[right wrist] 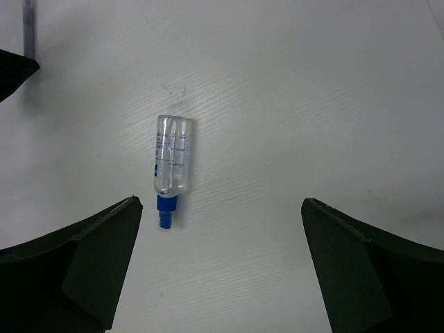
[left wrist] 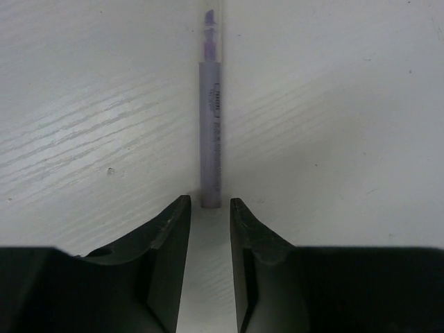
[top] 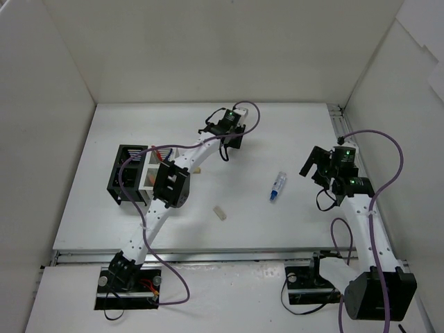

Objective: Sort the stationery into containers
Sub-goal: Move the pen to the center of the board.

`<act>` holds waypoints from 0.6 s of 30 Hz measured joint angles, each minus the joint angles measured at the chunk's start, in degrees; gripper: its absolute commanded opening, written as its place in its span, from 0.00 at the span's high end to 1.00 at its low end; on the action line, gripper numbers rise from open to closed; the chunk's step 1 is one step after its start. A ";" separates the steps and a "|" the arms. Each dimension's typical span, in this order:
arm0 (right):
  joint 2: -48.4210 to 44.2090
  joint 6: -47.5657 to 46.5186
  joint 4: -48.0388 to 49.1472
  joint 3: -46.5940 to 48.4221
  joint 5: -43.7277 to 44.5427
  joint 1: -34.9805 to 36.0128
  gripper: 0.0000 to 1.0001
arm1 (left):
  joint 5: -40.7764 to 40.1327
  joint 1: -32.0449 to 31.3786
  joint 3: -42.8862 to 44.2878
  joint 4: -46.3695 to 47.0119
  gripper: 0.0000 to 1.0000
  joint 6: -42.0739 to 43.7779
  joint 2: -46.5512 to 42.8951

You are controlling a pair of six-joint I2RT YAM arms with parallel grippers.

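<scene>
The left gripper (left wrist: 210,205) is reaching near the far edge of the desk (top: 277,139), where a grey pen (left wrist: 210,132) is lying flat. Its jaws are standing narrow beside the pen's near end, probably to pinch it, but I cannot tell if they are touching. The right gripper (right wrist: 218,201) is hanging wide open to the right of the blue-capped clear tube (right wrist: 171,163), right of the desk's middle. The left arm (top: 156,215) is hiding part of the white organiser (top: 149,179).

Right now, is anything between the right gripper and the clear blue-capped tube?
Nothing visible. The right gripper is open, and the tube lies alone on the table just ahead of it.
</scene>
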 measured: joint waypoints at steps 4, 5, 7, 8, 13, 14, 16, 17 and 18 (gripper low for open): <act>-2.14 0.02 -0.85 -0.44 0.00 -0.24 0.02 | -1.16 -0.04 0.00 -0.13 0.82 -0.22 0.00; -2.54 0.02 -1.05 -0.55 0.00 -0.26 0.02 | -1.68 -0.17 0.00 -0.20 0.84 -0.17 0.00; -3.21 0.04 -1.25 -0.76 0.00 -0.26 0.02 | -2.60 -0.42 0.00 -0.37 0.90 -0.09 0.00; -3.48 0.04 -1.33 -0.87 0.00 -0.26 0.02 | -2.75 -0.50 -0.07 -0.35 0.93 0.04 0.00; -4.31 0.02 -1.86 -1.09 0.00 -0.26 0.02 | -1.92 -0.68 -3.04 1.51 1.00 1.25 -1.40; -4.52 0.02 -1.99 -1.14 0.02 -0.26 0.02 | -1.40 -0.68 -4.00 2.12 1.00 1.62 -1.86; -4.81 0.02 -2.14 -1.27 0.02 -0.26 0.02 | -0.28 -0.68 -6.34 3.32 1.00 2.60 -3.08; -4.96 0.00 -2.23 -1.29 0.02 -0.26 0.02 | 0.20 -0.72 -7.45 3.61 1.00 2.97 -3.76; -5.05 -0.04 -2.32 -1.29 0.02 -0.26 0.02 | 0.66 -0.79 -8.85 3.67 1.00 3.41 -4.63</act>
